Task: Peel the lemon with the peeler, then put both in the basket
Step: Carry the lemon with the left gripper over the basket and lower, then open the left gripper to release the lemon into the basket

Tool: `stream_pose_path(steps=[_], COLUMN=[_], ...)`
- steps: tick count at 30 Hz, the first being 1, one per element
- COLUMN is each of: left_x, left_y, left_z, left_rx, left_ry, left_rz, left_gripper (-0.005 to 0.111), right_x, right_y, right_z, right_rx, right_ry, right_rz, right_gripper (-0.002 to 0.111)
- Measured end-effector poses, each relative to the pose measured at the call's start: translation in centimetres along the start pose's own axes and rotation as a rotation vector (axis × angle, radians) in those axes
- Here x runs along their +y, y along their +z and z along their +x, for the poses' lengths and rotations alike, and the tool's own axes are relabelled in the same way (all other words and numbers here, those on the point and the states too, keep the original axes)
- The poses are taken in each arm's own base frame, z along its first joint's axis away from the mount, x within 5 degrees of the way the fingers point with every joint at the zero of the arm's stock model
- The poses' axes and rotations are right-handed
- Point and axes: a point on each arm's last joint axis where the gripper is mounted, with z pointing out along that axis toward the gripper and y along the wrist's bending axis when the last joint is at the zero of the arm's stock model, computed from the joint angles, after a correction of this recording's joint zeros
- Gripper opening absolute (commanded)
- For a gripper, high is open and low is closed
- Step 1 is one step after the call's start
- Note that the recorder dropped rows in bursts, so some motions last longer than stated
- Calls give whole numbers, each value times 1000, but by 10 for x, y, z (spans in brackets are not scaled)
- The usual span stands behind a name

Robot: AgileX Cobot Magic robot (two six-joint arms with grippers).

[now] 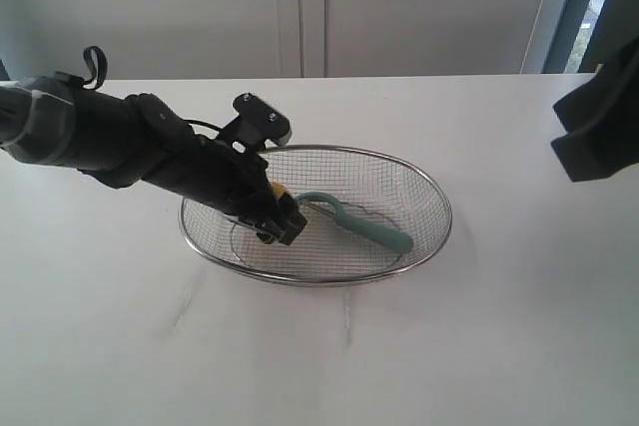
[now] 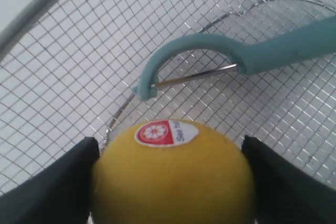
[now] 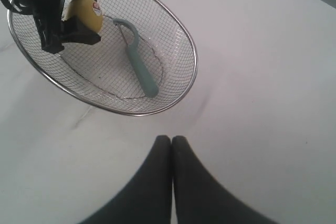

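The silver wire basket [image 1: 424, 182] sits mid-table. Inside it lies the teal peeler [image 1: 364, 226], its curved head and blade [image 2: 195, 74] near the lemon. My left gripper [image 1: 280, 216] reaches over the basket's left rim and is shut on the yellow lemon [image 2: 173, 177], which carries a red and white sticker; the black fingers [image 2: 58, 187] press both its sides. From the right wrist view the lemon [image 3: 85, 14], peeler [image 3: 139, 69] and basket [image 3: 191, 51] all show. My right gripper [image 3: 171, 140] is shut and empty, high above the table, away from the basket.
The white table [image 1: 519, 326] spreads around the basket. The right arm's dark body [image 1: 599, 127] hangs at the exterior view's right edge. A pale wall and a window strip stand behind the table.
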Motion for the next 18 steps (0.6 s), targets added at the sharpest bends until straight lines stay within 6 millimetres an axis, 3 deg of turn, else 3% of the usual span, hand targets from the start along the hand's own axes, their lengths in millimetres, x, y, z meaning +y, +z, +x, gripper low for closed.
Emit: stream_pose_path(steps=[4,6,10,12,18], left_x=[-2,-2,-2,-2,-2], left_y=[6,7,7,7,7], left_z=[5,6,6,6,5], left_rx=[22,26,27,27,23], left_ry=[-4,-5,-5,-5,-4], left_rz=[19,23,24,24,23], left_gripper=[16,35,88,103,105], right_x=[1,1,1,1,1], right_y=[5,6,6,6,6], right_z=[3,3,3,3,3], right_rx=[-3,-4,-6,-8,-12], right_ry=[-2,-2,-2,-2,-2], right_rz=[-1,-1,0,0,0], right_gripper=[0,0,0,0,0])
